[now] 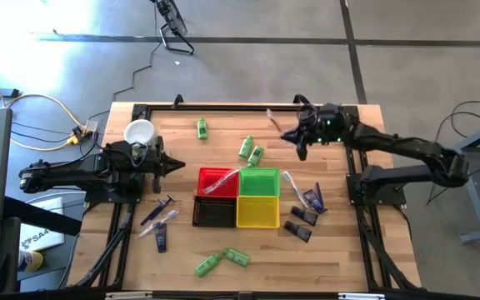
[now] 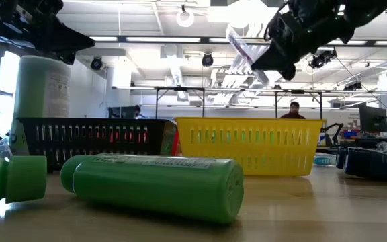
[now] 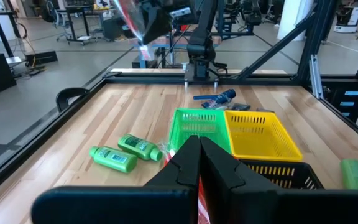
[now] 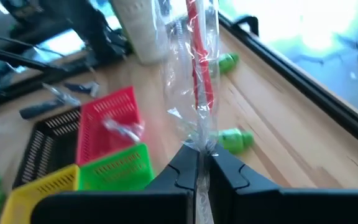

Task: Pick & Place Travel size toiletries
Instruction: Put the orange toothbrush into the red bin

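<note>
Right pincer (image 4: 197,163) clamped on clear-wrapped red toothbrush (image 4: 199,68), raised above the surface (image 1: 182,267) at 1 o'clock of the red basket (image 1: 217,179). Left pincer (image 1: 177,165) closed, empty, at 4 o'clock beside the white cup (image 1: 139,132).

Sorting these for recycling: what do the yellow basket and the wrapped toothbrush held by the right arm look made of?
Slotted yellow basket: apparently rigid moulded plastic, matte. Red-handled toothbrush in a clear wrapper: thin crinkly film, glossy with creases, handle likely plastic; right end effector shut on it.
</note>
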Robot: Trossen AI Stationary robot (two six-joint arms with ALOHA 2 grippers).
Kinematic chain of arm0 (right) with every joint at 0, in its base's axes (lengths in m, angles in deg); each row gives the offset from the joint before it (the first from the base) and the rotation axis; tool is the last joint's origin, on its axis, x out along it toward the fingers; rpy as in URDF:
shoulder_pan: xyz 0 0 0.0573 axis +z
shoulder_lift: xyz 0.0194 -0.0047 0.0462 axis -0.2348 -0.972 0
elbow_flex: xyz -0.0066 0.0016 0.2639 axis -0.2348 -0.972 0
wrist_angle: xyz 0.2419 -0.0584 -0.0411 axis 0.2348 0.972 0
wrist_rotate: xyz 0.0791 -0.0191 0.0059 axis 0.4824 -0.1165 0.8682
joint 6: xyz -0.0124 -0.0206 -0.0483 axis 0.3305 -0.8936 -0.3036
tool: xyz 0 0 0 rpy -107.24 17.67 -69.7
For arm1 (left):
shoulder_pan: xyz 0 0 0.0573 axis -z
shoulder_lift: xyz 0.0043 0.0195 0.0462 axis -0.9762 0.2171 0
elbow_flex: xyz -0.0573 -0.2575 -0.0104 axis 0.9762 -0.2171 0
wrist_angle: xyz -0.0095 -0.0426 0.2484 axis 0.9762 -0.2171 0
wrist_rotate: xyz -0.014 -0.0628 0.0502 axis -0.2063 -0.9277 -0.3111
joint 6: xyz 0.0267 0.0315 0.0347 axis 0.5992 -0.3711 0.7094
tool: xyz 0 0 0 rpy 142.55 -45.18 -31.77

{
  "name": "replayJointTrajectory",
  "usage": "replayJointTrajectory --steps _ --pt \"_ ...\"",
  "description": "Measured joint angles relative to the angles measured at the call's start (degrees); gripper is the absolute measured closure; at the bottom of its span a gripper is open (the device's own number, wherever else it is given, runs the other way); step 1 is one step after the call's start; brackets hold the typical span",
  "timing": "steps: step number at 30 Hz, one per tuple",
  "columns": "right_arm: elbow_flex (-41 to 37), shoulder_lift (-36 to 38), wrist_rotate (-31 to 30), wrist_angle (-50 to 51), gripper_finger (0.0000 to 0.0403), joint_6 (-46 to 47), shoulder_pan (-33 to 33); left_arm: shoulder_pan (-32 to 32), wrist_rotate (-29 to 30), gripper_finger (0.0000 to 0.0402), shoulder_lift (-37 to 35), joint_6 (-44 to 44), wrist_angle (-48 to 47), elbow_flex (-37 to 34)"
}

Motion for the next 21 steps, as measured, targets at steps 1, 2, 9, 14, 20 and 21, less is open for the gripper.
replayJointTrajectory --steps 1,2,9,14,20,21 --pt "-0.93 0.0 -1.6 -2.29 0.0396 0.57 1.51 0.0 -0.02 0.0398 0.0 0.0 0.15 0.0" --pt "-1.74 0.0 -3.12 -4.33 0.0396 1.21 2.98 0.0 -0.02 0.0398 0.0 0.0 0.51 0.0" --pt "-6.35 -0.83 -15.69 -17.19 0.0396 2.64 13.1 0.0 -0.04 0.0398 1.37 -0.02 3.09 0.04" --pt "-7.63 -3.89 -21.05 -26.05 0.0396 2.76 18.6 0.0 -0.21 0.0398 4.45 -1.46 5.54 0.04" --pt "-7.63 -9.43 -22.67 -33.19 0.0396 2.15 21.81 0.0 -0.22 0.0398 9.83 -2.12 12.18 0.04" --pt "-7.63 -10.19 -22.75 -33.99 0.0396 2.17 21.98 0.0 -0.22 0.0398 10.94 -2.79 13.53 0.04"
